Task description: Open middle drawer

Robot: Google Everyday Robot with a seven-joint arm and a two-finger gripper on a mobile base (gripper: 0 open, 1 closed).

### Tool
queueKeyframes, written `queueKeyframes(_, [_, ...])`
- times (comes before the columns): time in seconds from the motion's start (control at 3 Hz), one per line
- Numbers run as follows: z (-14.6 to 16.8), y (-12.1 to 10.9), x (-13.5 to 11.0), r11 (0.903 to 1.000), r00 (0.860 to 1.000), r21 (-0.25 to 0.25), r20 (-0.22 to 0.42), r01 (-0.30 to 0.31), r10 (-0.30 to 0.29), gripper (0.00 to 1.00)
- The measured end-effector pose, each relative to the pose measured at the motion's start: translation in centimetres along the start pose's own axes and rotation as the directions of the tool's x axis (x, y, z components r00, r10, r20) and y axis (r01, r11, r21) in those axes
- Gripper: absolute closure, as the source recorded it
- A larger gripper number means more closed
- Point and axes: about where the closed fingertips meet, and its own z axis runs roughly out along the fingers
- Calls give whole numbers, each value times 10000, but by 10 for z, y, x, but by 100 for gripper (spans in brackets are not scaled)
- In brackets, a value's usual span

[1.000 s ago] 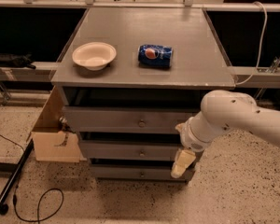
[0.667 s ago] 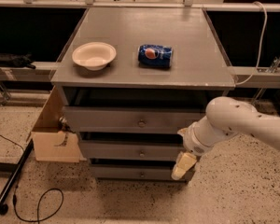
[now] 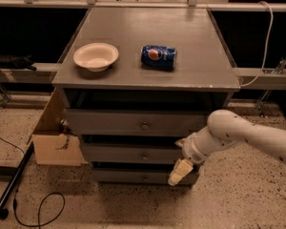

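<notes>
The middle drawer [image 3: 119,153] is the second of three grey fronts in the cabinet, with a small round knob [image 3: 144,156] at its centre. It looks pushed in, about flush with the other fronts. My gripper [image 3: 180,171] hangs from the white arm [image 3: 238,135] that comes in from the right. It sits in front of the right end of the middle and bottom drawers, right of and a little below the middle knob, not touching it. It holds nothing that I can see.
On the cabinet top [image 3: 200,56] are a white bowl [image 3: 96,56] and a blue can [image 3: 158,56] on its side. The top drawer knob [image 3: 144,126] and bottom drawer knob [image 3: 144,178] are above and below. A cardboard box [image 3: 55,144] stands at the left, with a black cable [image 3: 35,209] on the floor.
The arm has sunk slightly and the gripper has shifted a little down and left in front of the lower drawers. The drawers have not moved.
</notes>
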Motion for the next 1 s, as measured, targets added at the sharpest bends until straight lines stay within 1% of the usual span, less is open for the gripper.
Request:
queueKeyframes(0.33, [0,0,0,10000,10000,1,1,4,-4,0])
queueKeyframes(0.67, [2,7,-5,9998,9998,70,70,210,-211,0])
queueKeyframes(1.0, [22,18,8,9994,9995,-348,330,-16,28,0])
